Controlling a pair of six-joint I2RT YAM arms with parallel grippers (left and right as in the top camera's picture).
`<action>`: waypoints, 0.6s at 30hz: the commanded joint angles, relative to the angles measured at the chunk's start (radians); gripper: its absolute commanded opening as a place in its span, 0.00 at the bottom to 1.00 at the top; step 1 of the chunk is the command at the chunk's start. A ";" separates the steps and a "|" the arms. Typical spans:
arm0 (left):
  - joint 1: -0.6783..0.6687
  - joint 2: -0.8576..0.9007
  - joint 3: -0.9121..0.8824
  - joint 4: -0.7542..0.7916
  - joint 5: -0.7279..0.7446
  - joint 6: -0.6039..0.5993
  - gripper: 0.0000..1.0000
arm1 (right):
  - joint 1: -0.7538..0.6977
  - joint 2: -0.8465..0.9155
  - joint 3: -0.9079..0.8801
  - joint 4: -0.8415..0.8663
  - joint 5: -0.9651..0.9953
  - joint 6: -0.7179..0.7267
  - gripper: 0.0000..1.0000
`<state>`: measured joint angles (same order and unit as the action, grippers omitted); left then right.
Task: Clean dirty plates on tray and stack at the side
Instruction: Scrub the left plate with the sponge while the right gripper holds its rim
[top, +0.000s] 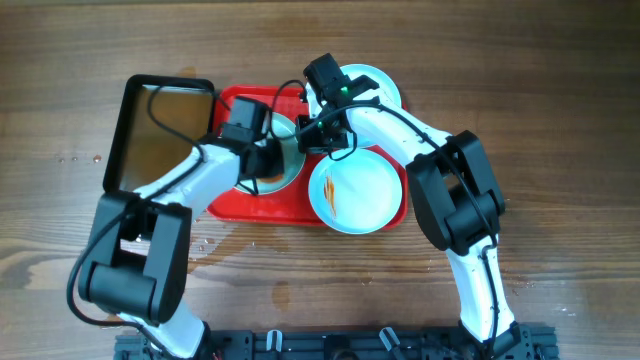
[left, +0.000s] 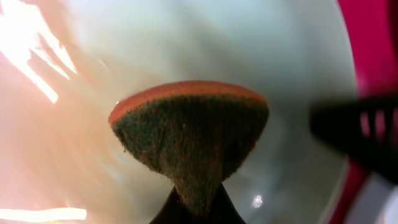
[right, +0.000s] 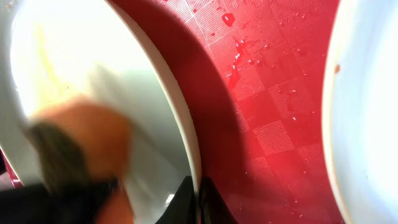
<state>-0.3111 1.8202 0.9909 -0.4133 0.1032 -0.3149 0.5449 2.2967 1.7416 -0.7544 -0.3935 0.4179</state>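
The red tray (top: 236, 205) holds three plates. My left gripper (top: 262, 160) is shut on an orange and dark green sponge (left: 193, 130) and presses it onto the tray's left plate (top: 283, 178); its wet inside fills the left wrist view (left: 217, 43). My right gripper (top: 310, 135) is shut on that plate's rim (right: 186, 143), the jaws (right: 198, 202) pinching its edge. The sponge shows blurred in the right wrist view (right: 74, 149). A second plate (top: 360, 190) with orange streaks lies front right on the tray. A third plate (top: 378, 85) lies at the tray's back right corner.
A black pan (top: 160, 130) with brownish liquid stands left of the tray. The wet red tray surface (right: 267, 93) lies between the held plate and the neighbouring plate (right: 367, 124). Water spots mark the wooden table (top: 230, 245) in front of the tray.
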 joint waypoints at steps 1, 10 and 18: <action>-0.047 0.097 -0.077 -0.122 -0.101 0.022 0.04 | 0.007 0.023 -0.003 -0.002 -0.045 -0.026 0.04; 0.025 0.101 -0.078 0.089 -0.577 -0.279 0.04 | 0.007 0.023 -0.003 -0.003 -0.044 -0.026 0.04; 0.053 0.128 -0.077 0.260 -0.332 -0.135 0.04 | 0.007 0.023 -0.003 -0.002 -0.044 -0.026 0.04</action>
<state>-0.2726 1.8778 0.9588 -0.1524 -0.4236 -0.5575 0.5491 2.2967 1.7416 -0.7498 -0.4118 0.4179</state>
